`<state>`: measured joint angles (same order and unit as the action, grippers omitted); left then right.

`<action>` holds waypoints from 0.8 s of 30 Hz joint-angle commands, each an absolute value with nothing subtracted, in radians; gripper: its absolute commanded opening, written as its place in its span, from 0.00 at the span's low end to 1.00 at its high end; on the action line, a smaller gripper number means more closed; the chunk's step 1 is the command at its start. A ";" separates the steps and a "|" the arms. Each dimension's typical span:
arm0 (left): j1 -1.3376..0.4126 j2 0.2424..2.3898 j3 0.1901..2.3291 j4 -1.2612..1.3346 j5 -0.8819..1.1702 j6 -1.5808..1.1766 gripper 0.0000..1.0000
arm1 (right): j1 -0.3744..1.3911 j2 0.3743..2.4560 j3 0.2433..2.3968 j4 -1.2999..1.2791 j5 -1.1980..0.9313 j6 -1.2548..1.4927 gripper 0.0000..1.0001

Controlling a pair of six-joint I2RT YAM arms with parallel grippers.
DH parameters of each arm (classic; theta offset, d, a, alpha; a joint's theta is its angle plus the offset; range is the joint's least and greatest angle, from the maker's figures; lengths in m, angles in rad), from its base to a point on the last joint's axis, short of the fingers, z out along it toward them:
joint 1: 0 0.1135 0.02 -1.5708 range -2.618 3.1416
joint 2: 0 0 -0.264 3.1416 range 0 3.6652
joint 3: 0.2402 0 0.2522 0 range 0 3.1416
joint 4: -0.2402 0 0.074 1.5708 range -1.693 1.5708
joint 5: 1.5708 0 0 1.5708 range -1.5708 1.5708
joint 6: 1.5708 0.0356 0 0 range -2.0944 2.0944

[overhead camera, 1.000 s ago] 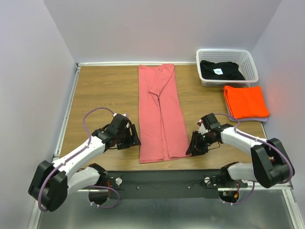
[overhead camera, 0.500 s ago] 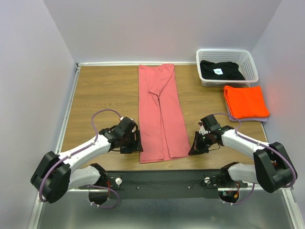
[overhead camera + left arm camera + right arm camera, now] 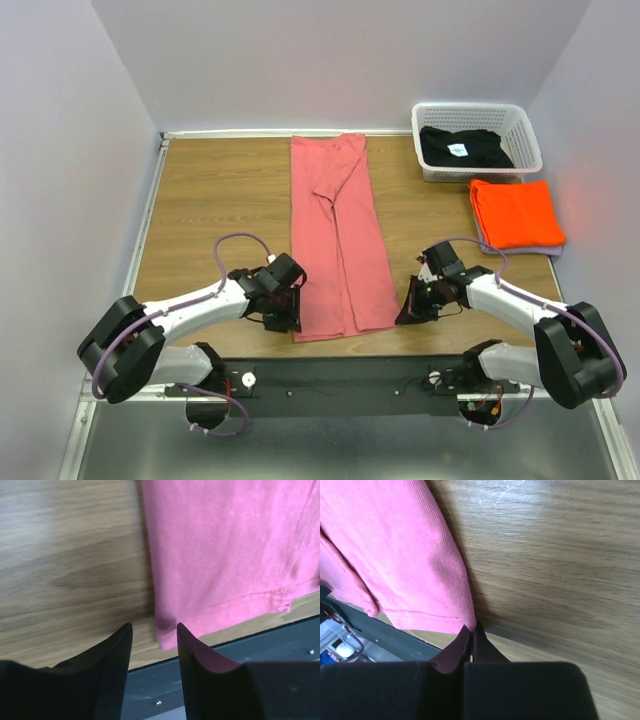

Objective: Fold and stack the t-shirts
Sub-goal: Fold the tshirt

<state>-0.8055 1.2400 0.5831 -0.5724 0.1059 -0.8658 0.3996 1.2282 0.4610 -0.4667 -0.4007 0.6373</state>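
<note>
Pink-red t-shirt (image 3: 335, 240) is laid as a long strip down the middle of the counter (image 3: 220, 200), from its hem at 6 o'clock to its far end at 12 o'clock, with the long sides seemingly already turned in.

At the near hem, toward 7 o'clock, the left gripper (image 3: 290, 315) has been brought in across the bare wood to the shirt's near-left corner. In the left wrist view that corner is seen lying between its jaws, which are spread. They have been narrowed over the last second but are not yet closed on the cloth.

Toward 5 o'clock, the right gripper (image 3: 410, 310) is set at the near-right corner. Its jaws, apart a second ago, are now pressed together, and in the right wrist view the hem corner appears to be pinched at their tips.

One corner is thus judged secured and the other about to be taken, so the hem can next be lifted and carried toward 12 o'clock for the crosswise fold.

Farther off, at 2 o'clock, an orange t-shirt (image 3: 515, 213) is seen folded. Beyond it, at 1 o'clock, a black t-shirt (image 3: 465, 148) is held in a white basket (image 3: 530, 150) and is judged not yet folded.
</note>
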 commanded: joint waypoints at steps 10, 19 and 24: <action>-0.896 1.342 0.601 -0.531 0.072 -0.916 0.39 | 0.406 1.224 0.442 -0.434 -0.373 0.635 0.01; -0.905 1.295 0.583 -0.566 0.048 -0.951 0.38 | 0.405 1.233 0.442 -0.437 -0.379 0.634 0.00; -0.905 1.278 0.589 -0.581 0.029 -0.976 0.39 | 0.405 1.241 0.443 -0.436 -0.380 0.632 0.00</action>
